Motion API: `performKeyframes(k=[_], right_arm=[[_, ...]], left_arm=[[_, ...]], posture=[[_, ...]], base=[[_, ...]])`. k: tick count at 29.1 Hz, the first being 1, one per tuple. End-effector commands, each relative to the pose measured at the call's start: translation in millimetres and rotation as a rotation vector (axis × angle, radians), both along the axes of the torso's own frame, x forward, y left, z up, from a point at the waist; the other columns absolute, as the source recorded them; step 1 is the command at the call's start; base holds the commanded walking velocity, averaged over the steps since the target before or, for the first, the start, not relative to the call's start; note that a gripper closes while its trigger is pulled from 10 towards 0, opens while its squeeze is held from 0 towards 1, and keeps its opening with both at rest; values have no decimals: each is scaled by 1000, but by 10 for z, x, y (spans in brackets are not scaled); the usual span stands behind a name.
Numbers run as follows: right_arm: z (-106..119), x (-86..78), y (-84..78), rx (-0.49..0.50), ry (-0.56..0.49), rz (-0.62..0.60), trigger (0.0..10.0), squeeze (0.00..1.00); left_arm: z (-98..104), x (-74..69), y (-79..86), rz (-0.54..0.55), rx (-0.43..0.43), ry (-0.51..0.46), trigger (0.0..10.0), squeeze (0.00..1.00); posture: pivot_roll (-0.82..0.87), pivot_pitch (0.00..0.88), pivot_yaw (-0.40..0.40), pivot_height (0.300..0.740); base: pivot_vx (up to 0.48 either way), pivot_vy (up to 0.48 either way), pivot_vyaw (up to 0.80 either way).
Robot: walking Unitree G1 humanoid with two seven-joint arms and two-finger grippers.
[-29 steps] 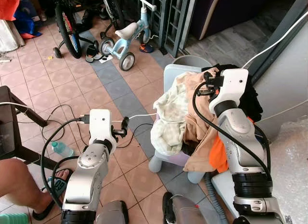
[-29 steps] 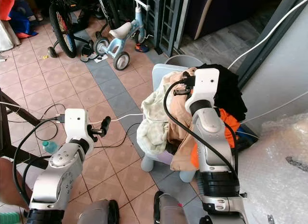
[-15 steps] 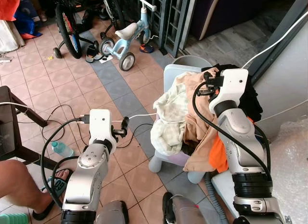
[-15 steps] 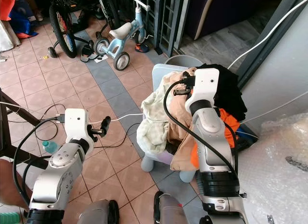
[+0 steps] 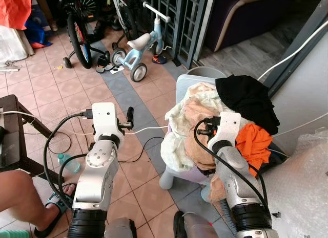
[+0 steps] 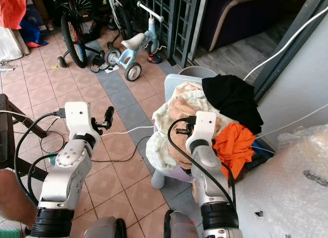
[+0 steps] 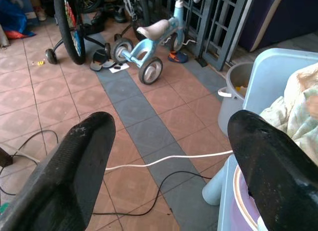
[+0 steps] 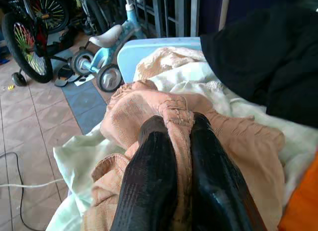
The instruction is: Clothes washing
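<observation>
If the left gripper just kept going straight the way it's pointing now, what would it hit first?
Probably the tiled floor. The left gripper is open and aims down past the white cable toward grey tiles, with the blue tricycle farther along. The chair sits off to one side; depth is uncertain.

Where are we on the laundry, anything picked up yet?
Done: the right gripper is shut on a fold of the peach garment on top of the pile.
In hand: that one grasp; the garment lies on the heap.
Left: the pale cloth, black garment and orange garment sit on the chair. The left gripper is open over the tiles.
</observation>
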State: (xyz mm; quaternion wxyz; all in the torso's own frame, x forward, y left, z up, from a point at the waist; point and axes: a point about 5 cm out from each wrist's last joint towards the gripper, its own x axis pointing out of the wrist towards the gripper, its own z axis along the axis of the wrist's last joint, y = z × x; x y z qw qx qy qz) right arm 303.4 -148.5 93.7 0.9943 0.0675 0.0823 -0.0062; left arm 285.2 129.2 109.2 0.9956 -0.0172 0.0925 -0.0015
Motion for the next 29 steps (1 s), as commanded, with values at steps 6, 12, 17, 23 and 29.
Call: performKeyframes(k=[6, 12, 17, 23, 29], right_arm=[[192, 42, 58, 60, -108, 23, 10000, 0], [249, 55, 69, 67, -135, 20, 10000, 0], [269, 57, 68, 52, -148, 25, 10000, 0], [271, 61, 61, 53, -152, 23, 10000, 0], [283, 79, 62, 40, -155, 27, 10000, 0]], left_arm=[[-7, 13, 11, 5, 1, -18, 10000, 0], [-20, -1, -19, -13, 1, -14, 10000, 0], [-6, 5, -33, -28, -3, -25, 10000, 0], [-10, 2, -37, -27, -6, -22, 10000, 0], [-12, -3, -30, -24, -6, -20, 10000, 0]], posture=[[-10, 100, 8, 740], [-10, 108, 11, 740], [-10, 108, 13, 740], [-7, 106, 13, 740], [-2, 108, 8, 740]], base=[[0, 0, 0], [0, 0, -133], [0, 0, -800], [-91, 0, -524], [-335, 0, 0]])
